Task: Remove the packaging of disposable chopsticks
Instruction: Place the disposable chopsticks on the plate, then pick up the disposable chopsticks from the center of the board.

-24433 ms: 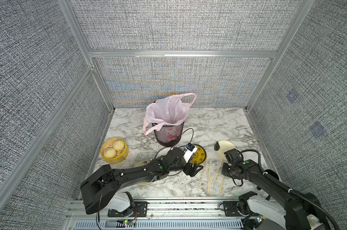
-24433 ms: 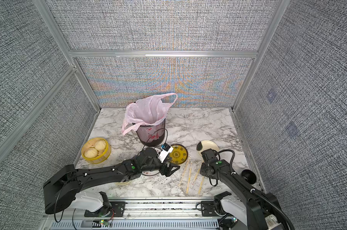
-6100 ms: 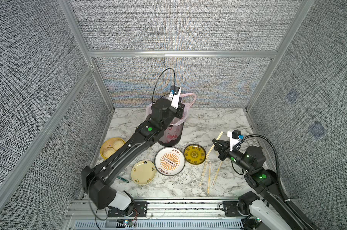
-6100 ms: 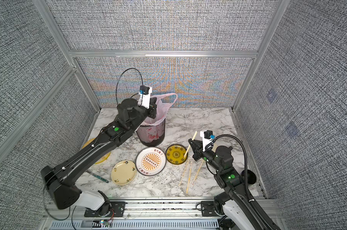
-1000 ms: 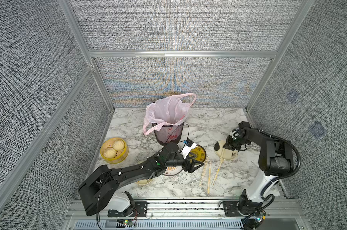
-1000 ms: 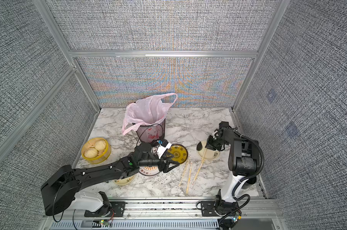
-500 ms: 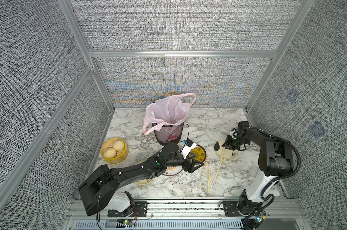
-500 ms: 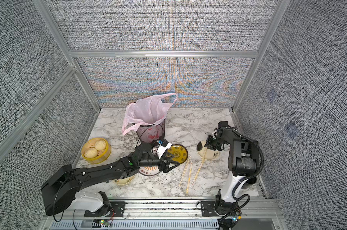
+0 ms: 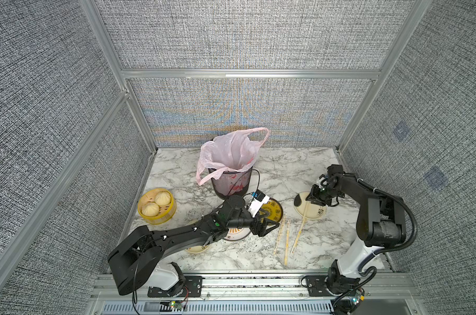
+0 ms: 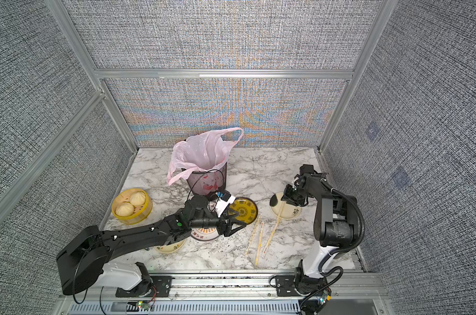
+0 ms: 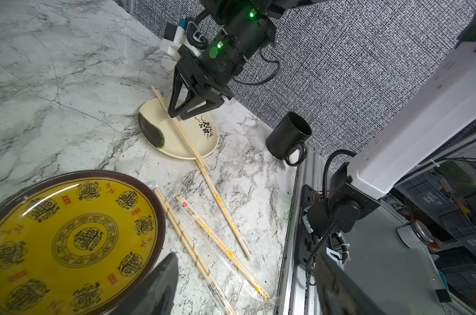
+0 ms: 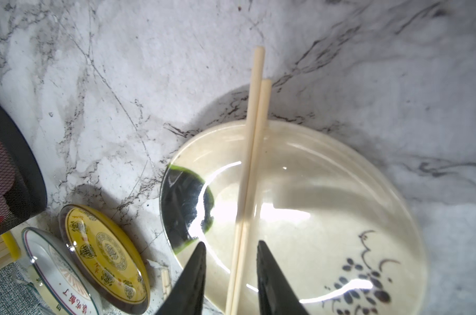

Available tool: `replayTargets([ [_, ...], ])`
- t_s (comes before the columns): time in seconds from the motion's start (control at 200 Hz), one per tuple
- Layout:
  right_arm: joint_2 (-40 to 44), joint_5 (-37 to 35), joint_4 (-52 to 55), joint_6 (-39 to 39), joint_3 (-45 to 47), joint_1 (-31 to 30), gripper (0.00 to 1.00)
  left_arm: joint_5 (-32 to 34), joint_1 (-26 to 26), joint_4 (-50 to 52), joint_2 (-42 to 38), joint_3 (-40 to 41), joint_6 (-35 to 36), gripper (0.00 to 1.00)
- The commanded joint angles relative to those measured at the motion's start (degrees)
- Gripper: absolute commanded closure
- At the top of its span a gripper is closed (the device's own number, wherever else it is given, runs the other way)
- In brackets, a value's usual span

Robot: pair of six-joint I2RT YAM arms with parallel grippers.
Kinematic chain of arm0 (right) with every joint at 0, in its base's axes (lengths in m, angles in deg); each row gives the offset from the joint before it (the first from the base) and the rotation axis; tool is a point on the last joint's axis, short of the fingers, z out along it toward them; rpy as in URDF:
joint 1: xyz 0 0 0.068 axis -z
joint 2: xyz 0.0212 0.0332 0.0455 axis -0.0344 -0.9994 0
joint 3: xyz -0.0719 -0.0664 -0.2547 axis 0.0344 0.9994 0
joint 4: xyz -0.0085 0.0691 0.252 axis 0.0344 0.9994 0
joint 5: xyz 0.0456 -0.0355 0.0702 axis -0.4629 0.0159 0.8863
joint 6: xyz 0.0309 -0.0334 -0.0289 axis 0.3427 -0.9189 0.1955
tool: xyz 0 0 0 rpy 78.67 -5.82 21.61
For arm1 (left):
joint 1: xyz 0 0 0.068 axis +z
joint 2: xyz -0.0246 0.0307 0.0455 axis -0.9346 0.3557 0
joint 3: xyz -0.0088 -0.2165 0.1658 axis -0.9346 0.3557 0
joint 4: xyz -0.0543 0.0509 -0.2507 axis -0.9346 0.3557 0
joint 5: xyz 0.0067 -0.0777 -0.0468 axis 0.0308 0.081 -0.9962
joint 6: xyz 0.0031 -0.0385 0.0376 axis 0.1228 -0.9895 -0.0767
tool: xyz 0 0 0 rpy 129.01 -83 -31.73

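Right claw (image 12: 231, 242) stands slightly apart astride the bare chopsticks (image 12: 254, 122) on the cream plate (image 12: 340, 191), gripping nothing; left claw (image 9: 271, 229) gapes empty.

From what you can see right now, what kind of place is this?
Probably a robot test booth set like a dining table. Grey fabric walls on a metal frame enclose a marble table with a yellow plate, a basket of buns and chopsticks; two robot arms stand at its front.

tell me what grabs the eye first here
A pink plastic bag billows from the black mesh bin at the back middle. On the right, the right pincer hangs open astride a bare chopstick pair lying across a cream plate; a yellow steamer with two buns sits left.
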Motion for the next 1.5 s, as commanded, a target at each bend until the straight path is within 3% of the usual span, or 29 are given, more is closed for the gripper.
replayTargets([
  [0.0,0.55,-1.4,1.4,-0.26,-0.04,-0.15,0.64,-0.7,-0.02,-1.9,0.08,0.01,0.31,0.21],
  [0.13,3.36,-2.22,1.13,0.22,1.01,-0.87,0.62,-0.58,-0.01,-1.69,0.0,0.13,0.42,0.21],
  [0.19,6.81,-3.96,1.12,0.72,2.37,-2.01,0.53,0.25,-0.02,-0.86,-0.67,0.25,0.85,0.21],
  [0.25,10.77,-5.48,1.25,1.23,3.83,-3.54,0.15,1.97,-0.04,0.22,-1.85,0.56,1.19,0.2],
  [0.295,14.0,-6.34,1.79,1.39,4.91,-4.77,0.01,3.29,-0.03,1.01,-2.83,0.86,1.4,0.19],
  [0.375,19.48,-8.28,3.31,2.16,6.13,-7.08,0.01,5.1,-0.02,2.76,-4.31,1.29,1.48,0.17],
  [0.425,23.05,-11.35,4.73,3.06,6.66,-9.58,0.01,6.12,-0.02,3.37,-5.14,1.74,1.17,0.09],
  [0.52,29.73,-13.56,5.1,4.83,10.03,-14.49,0.01,7.27,-0.02,3.9,-6.58,2.91,1.04,0.06],
  [0.556,32.1,-13.81,4.69,5.56,11.77,-16.26,0.01,7.96,-0.02,3.97,-7.06,3.38,0.9,0.0],
  [0.701,40.87,-15.96,1.5,9.11,19.89,-24.52,0.01,10.89,-0.02,4.4,-9.44,5.51,0.62,0.0],
  [0.926,51.12,-24.32,1.22,15.46,28.69,-37.26,0.01,8.38,-0.02,4.33,-10.0,7.07,-0.13,0.0],
  [1.076,52.27,-25.88,-4.76,17.77,35.61,-39.24,0.03,6.77,-0.24,1.58,-9.18,8.2,-1.51,0.0],
  [1.276,46.81,-28.14,-9.38,19.22,39.1,-39.33,0.08,6.68,-0.71,0.75,-8.62,8.25,-2.46,0.0],
  [1.496,43.97,-28.34,-11.29,19.38,40.26,-39.37,0.04,7.08,-1.6,-1.28,-6.84,8.46,-3.28,0.0],
])
